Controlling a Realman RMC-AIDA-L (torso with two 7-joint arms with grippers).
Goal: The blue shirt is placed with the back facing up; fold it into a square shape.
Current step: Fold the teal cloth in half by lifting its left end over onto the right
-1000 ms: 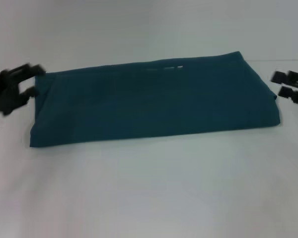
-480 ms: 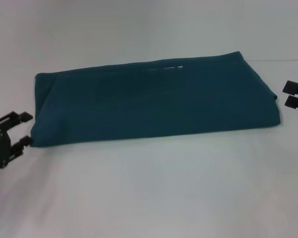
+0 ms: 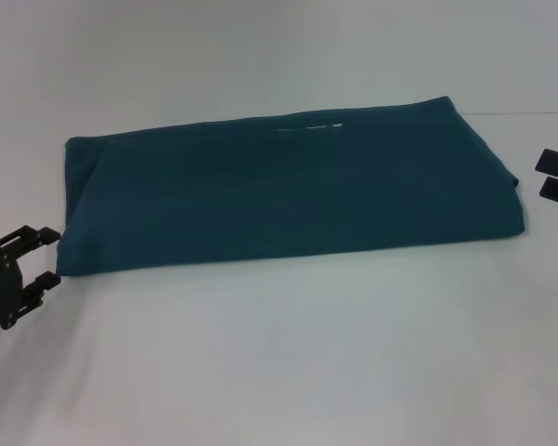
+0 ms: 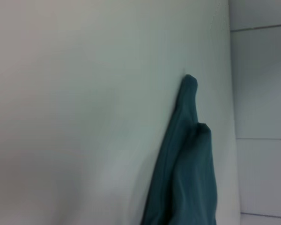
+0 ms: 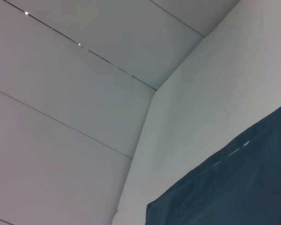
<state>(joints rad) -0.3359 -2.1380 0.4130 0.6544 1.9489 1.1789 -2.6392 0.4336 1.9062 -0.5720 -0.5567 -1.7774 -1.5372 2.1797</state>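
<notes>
Left gripper hangs with its black fingers apart, empty, just beside the near left corner of the dark teal-blue cotton shirt, which lies folded into a long band across the white table. Right gripper waits open beside the shirt's right end.

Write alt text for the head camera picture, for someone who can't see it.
A blue shirt lies folded into a long flat rectangle across a white table. The left end effector hovers open just off the shirt's near left corner, and the right end effector sits open beside its right edge; neither touches the cloth.
</notes>
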